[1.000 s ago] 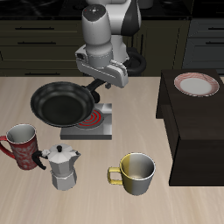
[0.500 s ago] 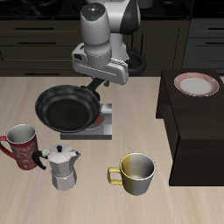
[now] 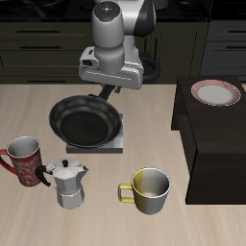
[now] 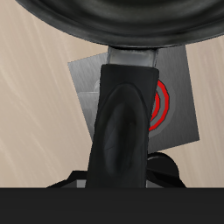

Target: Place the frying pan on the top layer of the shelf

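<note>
On the light wooden table (image 3: 192,226), at frame centre, frying pan (image 3: 86,122) lifted by its handle, clenched in gripper (image 3: 108,91), above grey plate (image 3: 117,146).

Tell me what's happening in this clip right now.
The robot's gripper holds the frying pan by its handle, lifted above the grey plate with red rings. The shelf stands off to the side, a pink-rimmed plate on its top. The pan is not on the shelf yet.

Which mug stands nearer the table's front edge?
The yellow mug, beside the moka pot; the red patterned mug stands slightly farther back.
</note>
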Robot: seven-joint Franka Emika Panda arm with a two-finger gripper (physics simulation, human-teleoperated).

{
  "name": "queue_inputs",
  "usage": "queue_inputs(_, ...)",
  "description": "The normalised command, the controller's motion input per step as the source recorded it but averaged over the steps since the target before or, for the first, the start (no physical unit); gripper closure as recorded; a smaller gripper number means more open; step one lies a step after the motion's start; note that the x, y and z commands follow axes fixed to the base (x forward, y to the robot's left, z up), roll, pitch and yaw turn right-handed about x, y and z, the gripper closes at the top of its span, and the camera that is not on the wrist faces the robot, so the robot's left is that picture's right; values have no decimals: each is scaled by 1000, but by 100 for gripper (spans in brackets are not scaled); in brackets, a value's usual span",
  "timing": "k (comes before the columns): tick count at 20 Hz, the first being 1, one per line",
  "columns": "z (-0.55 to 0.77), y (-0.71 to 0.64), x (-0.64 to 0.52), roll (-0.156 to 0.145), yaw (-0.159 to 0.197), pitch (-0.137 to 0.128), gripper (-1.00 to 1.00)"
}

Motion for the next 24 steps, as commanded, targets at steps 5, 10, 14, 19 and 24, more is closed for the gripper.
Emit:
queue_inputs(5,55,33,13,-2,129,-4,100)
queue_inputs(10,128,28,-71,-13,124,-19,100)
queue_inputs(14,99,-15,-59,-23,107,-20,100)
queue_inputs(19,54,0,-47,-3,53,-2,100)
queue_inputs(24,105,-21,15,-1,160,-19,100)
